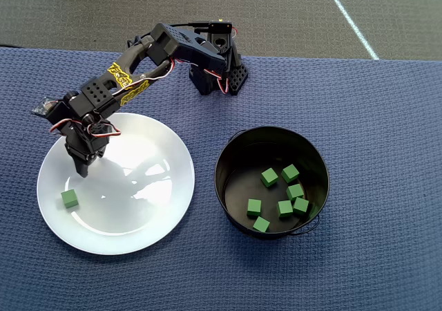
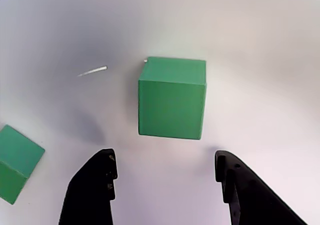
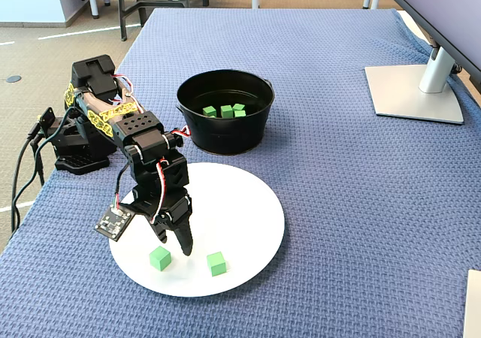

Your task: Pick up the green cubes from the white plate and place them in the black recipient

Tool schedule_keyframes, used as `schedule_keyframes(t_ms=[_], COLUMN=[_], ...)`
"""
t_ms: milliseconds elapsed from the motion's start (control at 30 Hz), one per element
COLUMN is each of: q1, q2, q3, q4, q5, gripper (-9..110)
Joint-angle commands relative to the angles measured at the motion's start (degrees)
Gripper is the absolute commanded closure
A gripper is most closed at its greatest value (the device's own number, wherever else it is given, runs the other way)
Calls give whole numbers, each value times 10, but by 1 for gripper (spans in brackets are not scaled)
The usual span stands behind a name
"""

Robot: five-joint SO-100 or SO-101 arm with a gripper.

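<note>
- Gripper (image 2: 165,172): in the wrist view the two black fingers stand well apart, empty, with a green cube (image 2: 172,97) centred just ahead of the gap. The opening looks wider than the cube. Nothing is held.
- Gripper position: in the fixed view the gripper (image 3: 180,240) points down at the near part of the white plate (image 3: 255,203), tips close to the surface; contact with the plate cannot be confirmed from these angles.
- Cubes on the plate: the fixed view shows two, one (image 3: 159,258) just left of the fingertips and one (image 3: 216,263) to their right. The wrist view also shows two: the centred cube and a second (image 2: 17,162) at the lower left edge. The overhead view shows only one (image 1: 69,198); the other is probably hidden under the arm.
- Black recipient (image 1: 228,186): stands on the blue cloth (image 1: 387,117) beside the plate, apart from it. The overhead view shows seven cubes (image 1: 276,197) on its bottom.
- Progress: most cubes are already transferred; two remain on the plate, judged from the fixed view.
- Current step: approach to grasp. The next move calls for lowering the fingers around the centred cube, closing, then carrying it to the recipient.
- Risk: a finger landing on the cube's top would push it across the glossy plate.
</note>
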Motion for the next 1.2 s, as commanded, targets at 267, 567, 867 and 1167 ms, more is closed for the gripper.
schedule_keyframes(t_ms=[267,567,867,1167], q1=[25,34,42,47], q2=[61,71,72,89], q3=[6,24,12,13], q4=[-4,-24,-19,-18], q5=[29,26,31,29], gripper=[82,87,87,82])
